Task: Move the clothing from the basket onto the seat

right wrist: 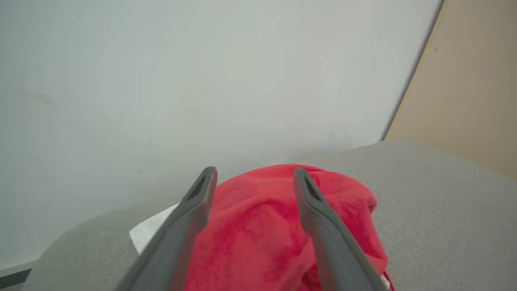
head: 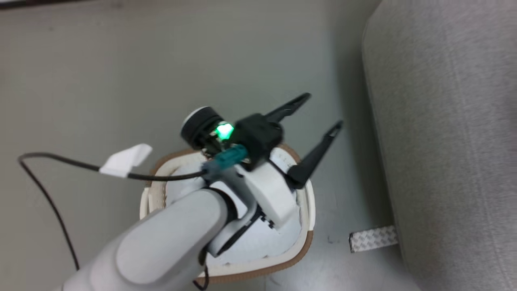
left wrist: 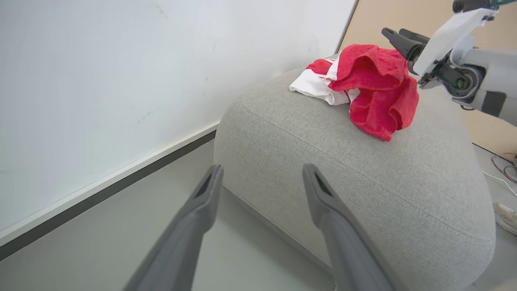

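Observation:
The clothing (left wrist: 371,85) lies in a red and white heap on top of the grey seat (left wrist: 343,169), towards its far side. My right gripper (right wrist: 254,171) hovers open just over the red cloth (right wrist: 262,226), gripping nothing; its dark fingers (left wrist: 398,38) reach the heap's upper right edge. My left gripper (head: 323,110) is open and empty above the basket (head: 301,250), fingers pointing at the seat (head: 444,141). Inside the basket a plain white pad (head: 258,242) shows, partly hidden by my forearm. In the left wrist view the left gripper (left wrist: 262,167) aims at the seat's near side.
A black cable with a white tag (head: 125,159) loops over the grey floor left of the basket. A textured tape strip (head: 373,238) lies at the seat's foot. A white wall with a dark baseboard (left wrist: 101,194) runs behind. A shoe (left wrist: 507,216) and thin cords (left wrist: 503,161) lie past the seat.

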